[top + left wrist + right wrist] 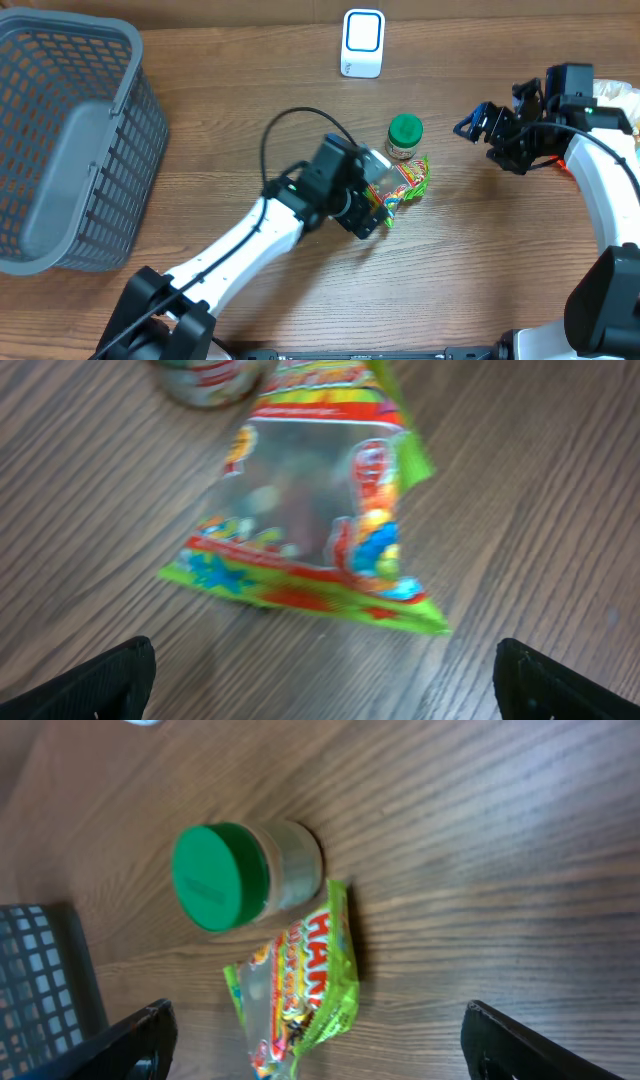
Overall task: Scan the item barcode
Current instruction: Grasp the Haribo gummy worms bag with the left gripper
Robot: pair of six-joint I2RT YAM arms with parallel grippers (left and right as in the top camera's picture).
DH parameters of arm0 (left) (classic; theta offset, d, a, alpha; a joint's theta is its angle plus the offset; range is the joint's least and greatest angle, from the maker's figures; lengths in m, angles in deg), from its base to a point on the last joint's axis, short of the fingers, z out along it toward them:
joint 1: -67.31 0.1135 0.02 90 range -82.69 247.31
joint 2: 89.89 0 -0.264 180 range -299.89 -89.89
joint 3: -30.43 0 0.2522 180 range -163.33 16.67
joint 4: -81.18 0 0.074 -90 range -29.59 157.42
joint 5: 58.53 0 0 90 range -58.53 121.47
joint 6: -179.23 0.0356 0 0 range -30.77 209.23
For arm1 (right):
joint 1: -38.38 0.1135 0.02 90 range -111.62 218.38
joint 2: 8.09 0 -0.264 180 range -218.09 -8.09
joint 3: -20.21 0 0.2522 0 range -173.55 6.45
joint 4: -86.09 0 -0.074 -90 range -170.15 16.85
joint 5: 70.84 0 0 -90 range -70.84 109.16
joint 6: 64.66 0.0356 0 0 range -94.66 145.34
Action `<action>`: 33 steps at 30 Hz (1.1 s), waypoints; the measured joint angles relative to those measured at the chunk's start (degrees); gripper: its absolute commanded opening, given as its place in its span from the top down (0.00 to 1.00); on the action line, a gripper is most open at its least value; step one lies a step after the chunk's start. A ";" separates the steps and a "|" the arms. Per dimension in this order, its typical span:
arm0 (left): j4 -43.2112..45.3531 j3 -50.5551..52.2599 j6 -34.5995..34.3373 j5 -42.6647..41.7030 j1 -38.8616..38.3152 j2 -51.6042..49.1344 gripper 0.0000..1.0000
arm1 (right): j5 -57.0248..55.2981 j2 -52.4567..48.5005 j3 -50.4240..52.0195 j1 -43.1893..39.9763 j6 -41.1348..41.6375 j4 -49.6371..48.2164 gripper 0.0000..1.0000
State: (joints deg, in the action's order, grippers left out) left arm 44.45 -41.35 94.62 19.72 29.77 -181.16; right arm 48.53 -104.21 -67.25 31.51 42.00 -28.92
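Left pincer (383, 198) released, jaws wide, nothing between them, at left end of candy bag (408, 182). Bag lies flat on table (250, 90), mid-scene, far edge just beside jar (404, 135) with green lid. Right pincer (476, 132) also released, empty, right of jar, apart from it. Scanner (362, 43) near far table edge, bare wood between it and jar. Basket (70, 150) at left edge, well apart.

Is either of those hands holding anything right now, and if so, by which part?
Nothing is held. The left hand hangs open above the candy bag; the right hand is open too, apart from the green-lidded jar.
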 measured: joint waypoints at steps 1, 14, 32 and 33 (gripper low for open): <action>0.33 0.00 0.00 1.25 -0.94 0.00 0.00 | 0.07 0.00 0.46 0.02 0.07 -0.26 0.10; 2.95 -3.98 0.00 9.40 -2.89 -4.28 0.00 | 0.42 2.05 1.14 0.00 0.02 -1.49 0.10; -2.78 -15.43 1.09 6.71 -4.13 -16.74 0.00 | 0.44 8.17 1.14 0.00 0.04 -1.44 0.10; -2.80 -15.43 1.31 6.60 -4.42 -16.83 0.00 | 0.44 8.17 1.14 0.02 0.04 -1.44 0.10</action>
State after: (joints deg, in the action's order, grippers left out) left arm 41.66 -56.78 95.93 26.32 25.36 -197.99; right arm 48.96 -96.03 -66.11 31.53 42.05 -30.37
